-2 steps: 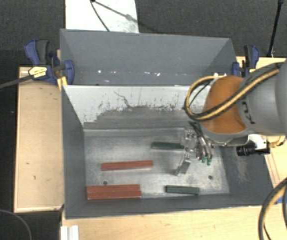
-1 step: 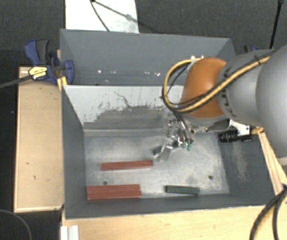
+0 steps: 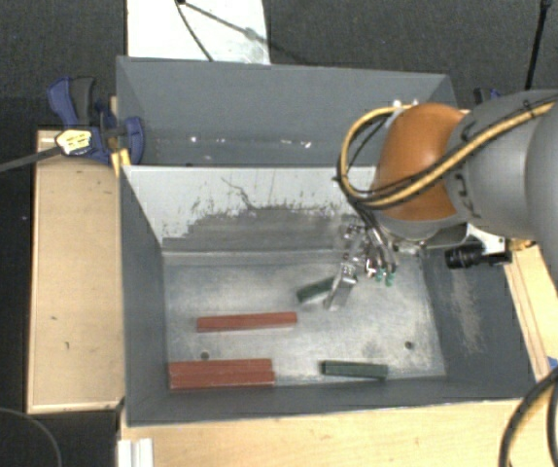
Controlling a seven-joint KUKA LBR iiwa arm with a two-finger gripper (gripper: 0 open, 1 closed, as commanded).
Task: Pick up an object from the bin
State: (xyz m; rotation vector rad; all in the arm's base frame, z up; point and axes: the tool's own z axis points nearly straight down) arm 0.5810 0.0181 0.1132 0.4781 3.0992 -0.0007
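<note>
The small grey-green block (image 3: 311, 292) is located on the floor of the grey metal bin (image 3: 211, 290), slightly right of centre and towards the back wall. It lies flat and somewhat slanted. The claw (image 3: 341, 286) is positioned low in the bin at the right end of this block, touching it or just beside it; which of the two cannot be determined. Whether the claw is wide or narrow cannot be told, as its tip is too small to be made out. The block is not seen to be enclosed, so no grasp is to be assumed.

The arm (image 3: 541, 163) is extended into the bin from the right, with its orange cover (image 3: 420, 154) and looped cables (image 3: 357, 163) carried above the claw. This direction of approach is judged to explain why the item nearest the right side is addressed.

Three further items are laid flat nearer the front wall: a thin red-brown bar (image 3: 247, 322), a thicker red-brown bar (image 3: 221, 373) just in front of it, and a dark green bar (image 3: 354, 369) to the right. All three are well apart from the claw.

As the grey-green block is clear of walls and neighbours, an unobstructed closure is judged possible. The pick is judged to be at the approach or closing stage; lifting is not yet performed. Because the block is small and slanted, a slip on closure is to be considered.
</note>
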